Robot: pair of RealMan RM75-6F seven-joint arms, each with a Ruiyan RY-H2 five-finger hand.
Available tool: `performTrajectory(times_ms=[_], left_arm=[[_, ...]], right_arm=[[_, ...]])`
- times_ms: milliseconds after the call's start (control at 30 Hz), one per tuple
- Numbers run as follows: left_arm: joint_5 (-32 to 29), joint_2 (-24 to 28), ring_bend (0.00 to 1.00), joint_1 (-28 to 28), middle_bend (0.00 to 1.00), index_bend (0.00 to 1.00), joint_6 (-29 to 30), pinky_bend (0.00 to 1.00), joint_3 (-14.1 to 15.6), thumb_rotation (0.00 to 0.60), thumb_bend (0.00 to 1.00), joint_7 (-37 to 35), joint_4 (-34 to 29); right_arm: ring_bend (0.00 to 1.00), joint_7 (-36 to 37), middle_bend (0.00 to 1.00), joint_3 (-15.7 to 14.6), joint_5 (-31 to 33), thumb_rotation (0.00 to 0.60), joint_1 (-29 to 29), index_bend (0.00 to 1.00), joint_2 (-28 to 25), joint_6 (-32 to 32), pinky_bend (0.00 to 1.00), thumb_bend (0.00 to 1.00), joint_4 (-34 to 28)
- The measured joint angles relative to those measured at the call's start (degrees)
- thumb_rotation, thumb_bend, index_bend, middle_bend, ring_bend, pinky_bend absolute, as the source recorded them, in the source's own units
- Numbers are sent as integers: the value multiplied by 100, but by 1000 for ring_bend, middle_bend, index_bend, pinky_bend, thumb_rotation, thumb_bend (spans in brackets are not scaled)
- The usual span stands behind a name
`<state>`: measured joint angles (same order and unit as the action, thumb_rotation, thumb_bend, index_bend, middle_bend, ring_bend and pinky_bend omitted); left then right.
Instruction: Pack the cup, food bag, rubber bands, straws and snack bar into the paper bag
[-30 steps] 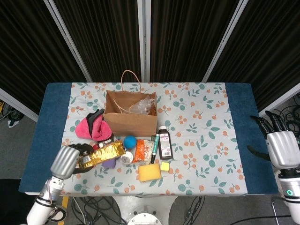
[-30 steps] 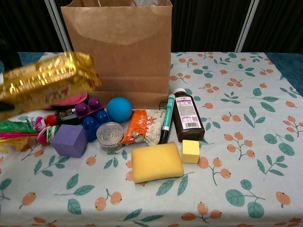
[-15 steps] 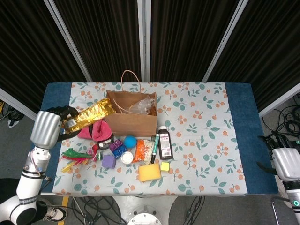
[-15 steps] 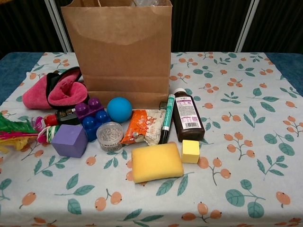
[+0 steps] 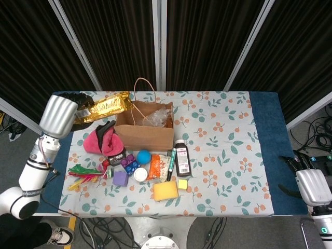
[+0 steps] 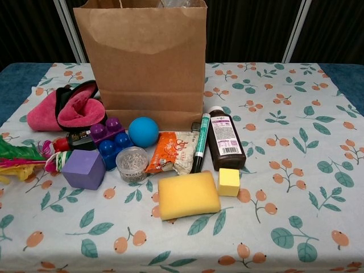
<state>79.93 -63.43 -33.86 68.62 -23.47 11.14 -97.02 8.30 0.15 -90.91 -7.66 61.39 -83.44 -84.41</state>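
My left hand [image 5: 61, 113] grips one end of a long gold foil packet [image 5: 105, 105], held in the air. The packet's free end reaches the top left corner of the brown paper bag [image 5: 145, 130]. The bag stands open at the middle back of the table and fills the upper chest view [image 6: 142, 57]. Clear plastic [image 5: 158, 117] shows inside it. An orange snack packet [image 6: 169, 152] lies in front of the bag. My right hand [image 5: 310, 182] hangs empty, fingers apart, off the table's right edge. The chest view shows neither hand.
Left of the bag lies a pink slipper [image 6: 65, 111], and in front lie a blue ball [image 6: 143, 131], purple cube [image 6: 83, 169], round clear tub [image 6: 132, 163], green marker [image 6: 201, 149], dark bottle [image 6: 224, 138], yellow sponge [image 6: 188, 194] and coloured feathers [image 6: 14, 159]. The floral cloth [image 5: 228, 150] stretches right.
My left hand has lifted the gold packet from the front left of the table up and back to the bag's top left corner. My right hand has sunk lower at the right edge.
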Motion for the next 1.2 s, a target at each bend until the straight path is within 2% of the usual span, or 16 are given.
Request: performTrajectory(times_ms=[167, 333, 467, 700, 1100, 1200], left_arm=[[-118, 95, 626, -364, 705, 604, -228, 673, -165, 600, 217, -43, 375], [-54, 165, 626, -666, 705, 604, -497, 673, -141, 600, 216, -35, 690], [297, 232, 625, -762, 705, 604, -527, 672, 4, 600, 216, 10, 755], [1147, 319, 626, -1098, 705, 604, -672, 670, 479, 600, 216, 85, 954], [1605, 314, 626, -1984, 705, 604, -1378, 670, 695, 600, 216, 49, 1639], [1770, 428, 626, -2060, 705, 604, -1395, 670, 802, 600, 217, -2, 1674]], right_arm=[[82, 46, 278, 33, 3, 600, 18, 216, -20, -47, 113, 56, 14], [82, 122, 278, 61, -1, 600, 30, 220, -24, -87, 113, 57, 32], [82, 199, 278, 70, 3, 600, 32, 225, -5, -84, 113, 57, 85], [83, 337, 278, 87, -2, 600, 46, 227, 41, -114, 113, 57, 212], [83, 624, 280, 106, 22, 600, 115, 234, 127, -202, 113, 57, 471], [83, 722, 281, 132, 30, 600, 107, 234, 133, -209, 113, 58, 517]])
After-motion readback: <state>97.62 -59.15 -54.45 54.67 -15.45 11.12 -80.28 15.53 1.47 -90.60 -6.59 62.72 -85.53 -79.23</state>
